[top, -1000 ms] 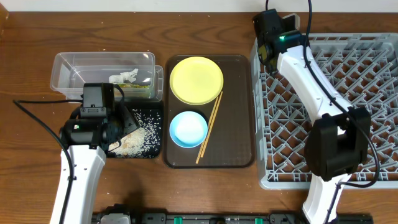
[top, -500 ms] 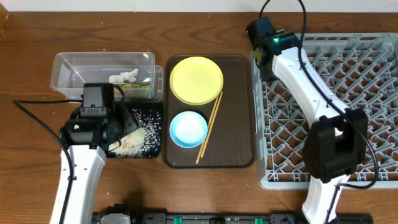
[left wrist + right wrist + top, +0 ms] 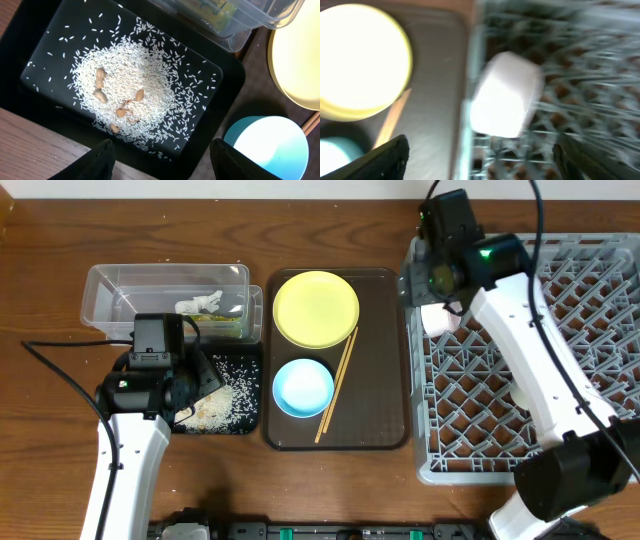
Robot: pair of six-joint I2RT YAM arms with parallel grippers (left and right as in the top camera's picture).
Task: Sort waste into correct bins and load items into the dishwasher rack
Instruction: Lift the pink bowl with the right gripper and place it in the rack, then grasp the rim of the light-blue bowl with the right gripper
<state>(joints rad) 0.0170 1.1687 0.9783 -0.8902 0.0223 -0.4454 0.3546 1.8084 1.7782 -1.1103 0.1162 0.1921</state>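
Note:
The small white cup lies in the back left corner of the grey dishwasher rack. My right gripper hovers over it, open wide and holding nothing. My left gripper is open and empty over the near edge of the black tray, which holds a heap of rice. The clear tub holds a tissue and a wrapper. The yellow plate, light blue bowl and chopsticks rest on the brown serving tray.
A few brown nut-like bits lie in the rice. The right arm crosses the rack from its base at the near right. The right wrist view is blurred by motion.
My right gripper went from shut to wide open and let the white cup go into the rack's back left corner. Its wrist shifted slightly right. The left arm has not moved.

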